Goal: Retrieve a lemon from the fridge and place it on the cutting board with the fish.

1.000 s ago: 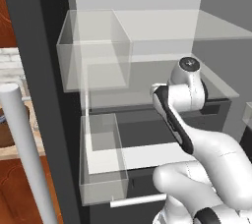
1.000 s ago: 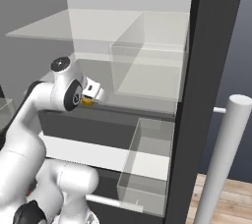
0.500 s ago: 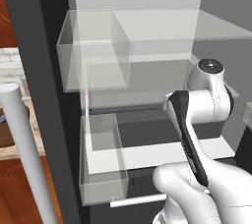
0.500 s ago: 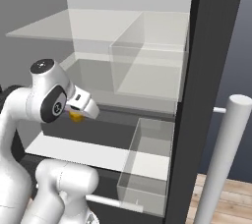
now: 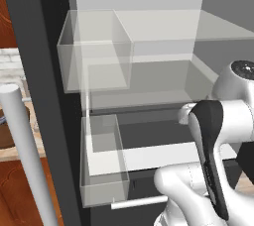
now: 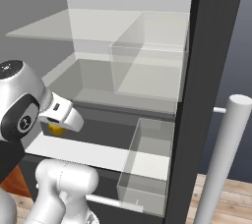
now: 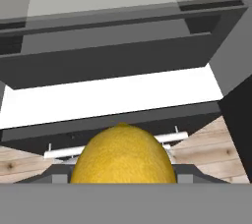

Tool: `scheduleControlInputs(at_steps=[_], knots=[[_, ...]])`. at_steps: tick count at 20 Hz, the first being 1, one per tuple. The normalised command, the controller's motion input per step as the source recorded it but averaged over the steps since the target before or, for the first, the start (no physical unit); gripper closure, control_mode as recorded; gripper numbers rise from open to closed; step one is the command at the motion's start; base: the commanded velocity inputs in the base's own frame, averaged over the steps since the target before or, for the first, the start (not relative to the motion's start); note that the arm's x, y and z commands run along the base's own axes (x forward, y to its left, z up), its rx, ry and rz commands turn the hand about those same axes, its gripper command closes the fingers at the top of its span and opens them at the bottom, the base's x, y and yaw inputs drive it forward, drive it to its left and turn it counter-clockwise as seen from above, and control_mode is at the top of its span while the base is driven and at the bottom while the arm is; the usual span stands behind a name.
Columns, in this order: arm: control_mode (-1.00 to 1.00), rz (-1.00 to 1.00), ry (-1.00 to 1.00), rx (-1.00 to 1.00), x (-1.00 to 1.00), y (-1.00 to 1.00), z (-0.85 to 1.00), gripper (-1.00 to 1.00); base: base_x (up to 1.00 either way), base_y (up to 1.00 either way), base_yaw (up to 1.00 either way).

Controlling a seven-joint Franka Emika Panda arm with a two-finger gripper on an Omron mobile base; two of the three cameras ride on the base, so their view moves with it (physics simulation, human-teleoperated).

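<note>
Gripper: the gripper [image 6: 60,126] is closed on the lemon [image 7: 123,154], which sits between its fingers and bulges up large at the bottom of the hand view; in the right base view a sliver of yellow peeks out under the white hand.
Lemon: held in the air, in front of the open fridge [image 6: 206,51] and clear of its shelves.
Arm: the white arm [image 5: 218,136] is folded low before the fridge opening, at the height of the lower compartment.
Fridge interior: pale grey, with a clear shelf [image 6: 93,26] above and a clear bin [image 5: 94,51] on the door side.
Drawer: a white ledge [image 7: 113,95] lies straight beyond the lemon, with a dark drawer front [image 7: 108,61] above it.
Door handle: a long white bar handle [image 6: 221,164] stands at the frame's edge.
Floor: pale wooden floor [image 7: 216,144] shows under the fridge.
</note>
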Motion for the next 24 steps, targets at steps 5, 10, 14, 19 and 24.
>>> scheduleControlInputs(at_steps=[5,10,14,19,24], knots=[[-1.00,0.19,0.03,0.00,-0.48,0.03,0.56,1.00,0.00,0.00,0.00],[-1.00,0.08,0.02,0.00,-0.13,0.03,0.02,1.00,0.00,0.00,0.00],[-1.00,0.00,0.00,0.00,0.00,0.00,-0.01,1.00,0.00,0.00,0.00],[-1.00,0.00,0.00,0.00,-0.04,0.00,0.00,1.00,0.00,0.00,0.00],[1.00,0.00,0.00,0.00,0.00,0.00,0.00,1.00,-0.67,0.00,0.00]])
